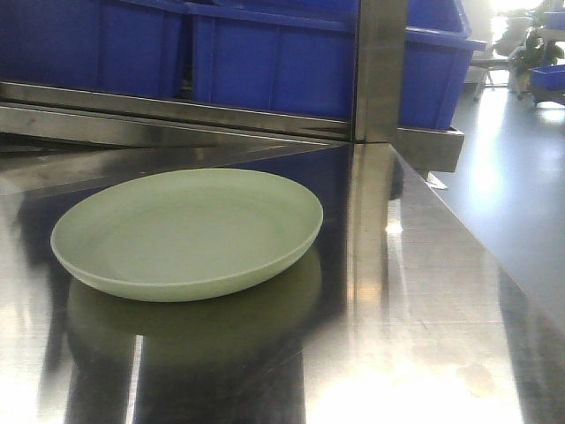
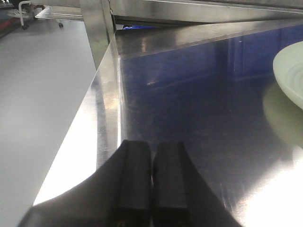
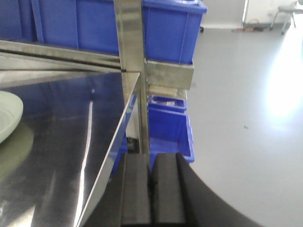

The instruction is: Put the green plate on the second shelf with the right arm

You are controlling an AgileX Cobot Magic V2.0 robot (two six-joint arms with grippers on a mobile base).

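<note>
Facing the green plate (image 1: 190, 231) low and close from the front; peering over the left tool (image 2: 152, 156) and right tool (image 3: 151, 165) from either side, sharing its rim.

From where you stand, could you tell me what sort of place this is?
Likely a warehouse or factory storeroom: blue plastic storage bins line a stainless-steel rack, a smooth grey floor stretches beyond, and the green plate sits on a steel shelf.

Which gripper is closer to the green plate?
Probably left. Left gripper hangs over the table, green plate to its right; right gripper sits past the table's edge, plate to its left.
</note>
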